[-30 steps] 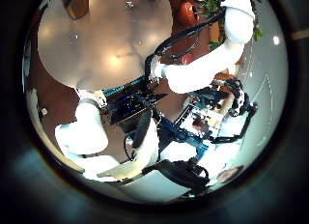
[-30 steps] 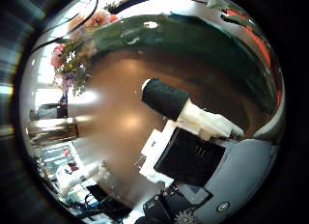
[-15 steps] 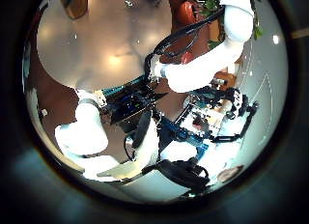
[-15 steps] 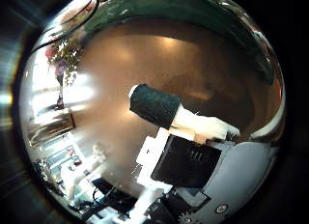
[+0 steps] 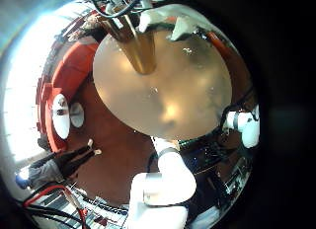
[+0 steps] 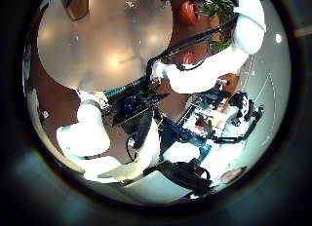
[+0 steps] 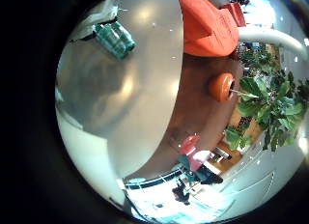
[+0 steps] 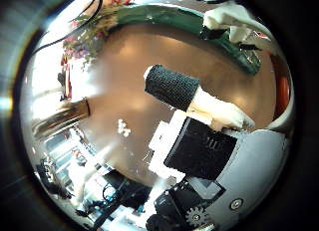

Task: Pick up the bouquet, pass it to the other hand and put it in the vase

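Round surface carries the vase near its far edge; the bouquet is in the right hand. Right hand fingers curled, gripping its green wrap; left fingers unclear. Passing it over and putting it in the vase remain.

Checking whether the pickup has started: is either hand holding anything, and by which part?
Yes, the bouquet, by its green wrap. The bouquet is in the right hand; the left hand is empty.

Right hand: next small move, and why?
Probably ease the right hand and the bouquet toward the left hand. It looks large and close to the right palm, and the fingers look bent, holding the green wrap.
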Action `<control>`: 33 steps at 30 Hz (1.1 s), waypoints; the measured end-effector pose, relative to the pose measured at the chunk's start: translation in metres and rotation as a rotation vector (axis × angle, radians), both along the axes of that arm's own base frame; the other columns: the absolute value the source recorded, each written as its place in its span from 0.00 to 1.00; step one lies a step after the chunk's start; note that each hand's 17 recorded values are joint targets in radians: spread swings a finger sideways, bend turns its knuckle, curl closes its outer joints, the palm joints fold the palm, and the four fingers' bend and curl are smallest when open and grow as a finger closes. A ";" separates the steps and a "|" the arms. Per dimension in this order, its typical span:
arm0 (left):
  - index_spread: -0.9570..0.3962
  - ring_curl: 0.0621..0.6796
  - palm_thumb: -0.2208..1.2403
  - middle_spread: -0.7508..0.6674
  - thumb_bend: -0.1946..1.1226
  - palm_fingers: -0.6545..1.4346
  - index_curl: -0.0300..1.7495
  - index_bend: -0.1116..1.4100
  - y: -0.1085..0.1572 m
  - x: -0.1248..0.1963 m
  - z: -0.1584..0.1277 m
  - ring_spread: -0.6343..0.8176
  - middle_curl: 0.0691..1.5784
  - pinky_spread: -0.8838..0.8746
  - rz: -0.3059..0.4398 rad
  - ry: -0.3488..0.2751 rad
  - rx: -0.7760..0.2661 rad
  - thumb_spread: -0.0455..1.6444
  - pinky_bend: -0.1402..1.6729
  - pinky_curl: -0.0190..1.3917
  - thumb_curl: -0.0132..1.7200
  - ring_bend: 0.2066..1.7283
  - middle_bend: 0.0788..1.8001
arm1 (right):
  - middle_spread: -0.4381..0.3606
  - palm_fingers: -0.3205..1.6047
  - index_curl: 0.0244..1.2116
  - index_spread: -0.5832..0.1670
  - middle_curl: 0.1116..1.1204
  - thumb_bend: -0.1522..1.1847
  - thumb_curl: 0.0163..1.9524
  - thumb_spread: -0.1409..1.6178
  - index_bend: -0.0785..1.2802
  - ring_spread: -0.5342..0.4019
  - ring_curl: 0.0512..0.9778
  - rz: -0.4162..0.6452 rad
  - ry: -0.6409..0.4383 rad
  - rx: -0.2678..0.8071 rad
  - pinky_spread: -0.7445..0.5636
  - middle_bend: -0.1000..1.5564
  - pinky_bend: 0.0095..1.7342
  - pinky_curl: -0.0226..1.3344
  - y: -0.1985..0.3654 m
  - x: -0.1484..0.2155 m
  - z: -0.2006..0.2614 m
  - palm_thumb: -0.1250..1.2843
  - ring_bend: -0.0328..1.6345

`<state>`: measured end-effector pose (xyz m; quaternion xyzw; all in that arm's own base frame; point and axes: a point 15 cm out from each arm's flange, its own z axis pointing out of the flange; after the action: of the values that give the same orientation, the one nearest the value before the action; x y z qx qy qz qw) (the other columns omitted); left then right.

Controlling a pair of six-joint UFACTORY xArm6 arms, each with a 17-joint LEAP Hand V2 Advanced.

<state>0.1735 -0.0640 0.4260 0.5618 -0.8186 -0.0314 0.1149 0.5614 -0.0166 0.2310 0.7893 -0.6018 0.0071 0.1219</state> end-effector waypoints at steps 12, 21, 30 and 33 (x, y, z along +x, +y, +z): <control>0.74 0.24 0.33 0.85 0.13 0.35 0.21 0.19 0.010 -0.007 -0.002 0.86 0.17 0.82 0.012 0.002 0.017 0.67 0.18 0.21 0.18 0.16 0.07 | 0.39 0.40 0.45 0.31 0.35 0.10 0.20 0.72 0.42 0.37 0.35 -0.005 -0.216 0.022 0.45 0.56 0.65 0.16 0.010 0.053 0.011 0.34 0.69; 0.74 0.24 0.33 0.85 0.13 0.35 0.21 0.19 0.016 -0.001 -0.006 0.86 0.18 0.82 0.023 0.011 0.016 0.67 0.18 0.21 0.18 0.16 0.07 | 0.46 0.40 0.40 0.34 0.30 0.09 0.19 0.69 0.35 0.41 0.31 -0.014 -0.182 0.018 0.61 0.52 0.62 0.10 0.009 0.061 -0.039 0.26 0.69; 0.74 0.24 0.33 0.85 0.13 0.35 0.21 0.19 0.016 0.003 -0.008 0.86 0.18 0.82 0.019 0.010 0.010 0.67 0.18 0.21 0.18 0.16 0.07 | 0.44 0.48 0.39 0.32 0.29 0.10 0.18 0.69 0.37 0.38 0.28 -0.035 -0.109 -0.041 0.63 0.53 0.58 0.03 -0.009 0.048 -0.060 0.27 0.71; 0.74 0.24 0.33 0.85 0.13 0.35 0.21 0.19 0.016 0.004 -0.008 0.86 0.18 0.82 0.019 0.010 0.010 0.67 0.18 0.21 0.18 0.16 0.07 | 0.41 0.60 0.38 0.29 0.29 0.10 0.18 0.70 0.39 0.34 0.27 -0.038 -0.095 -0.043 0.59 0.56 0.59 0.01 -0.011 0.044 -0.061 0.30 0.72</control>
<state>0.1777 -0.0485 0.4183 0.5699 -0.8126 -0.0371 0.1165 0.6055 -0.0273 0.1699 0.7735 -0.6216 0.0552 0.1104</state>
